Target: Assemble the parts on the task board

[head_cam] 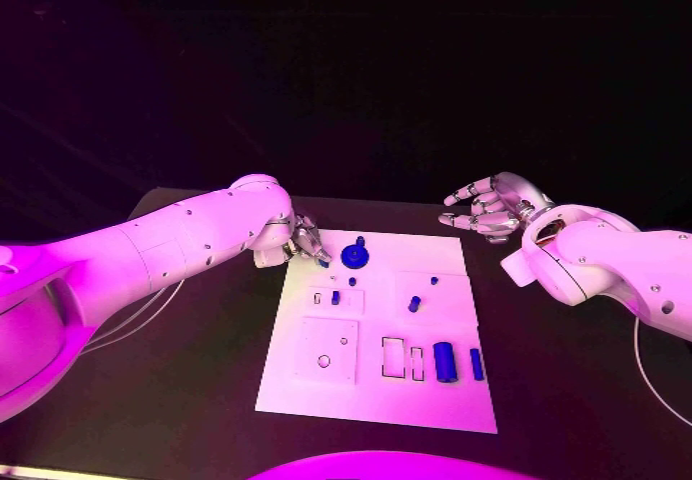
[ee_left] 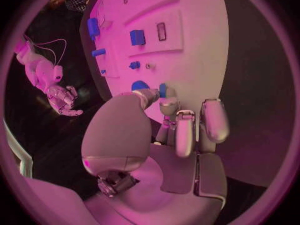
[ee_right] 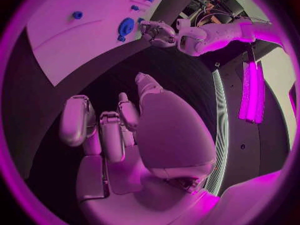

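Observation:
The white task board (head_cam: 325, 395) lies in the middle of the black table. At its far left corner my left hand (head_cam: 303, 243) reaches over the edge and pinches a small blue part (ee_left: 162, 89) between thumb and fingertip, just beside a round blue disc (head_cam: 355, 259) that has a short peg (head_cam: 359, 241) behind it. The disc (ee_left: 140, 85) sits right by the thumb in the left wrist view. My right hand (head_cam: 490, 208) hovers off the board's far right corner, fingers loosely curled and apart, holding nothing.
Near the board's front right lie a thick blue cylinder (head_cam: 444, 361) and a thinner one (head_cam: 476, 363). Small blue pieces stand mid-board (head_cam: 414, 303), (head_cam: 335, 297). Empty rectangular recesses (head_cam: 392, 357) sit left of the cylinders. A cable (head_cam: 144, 315) trails at the table's left.

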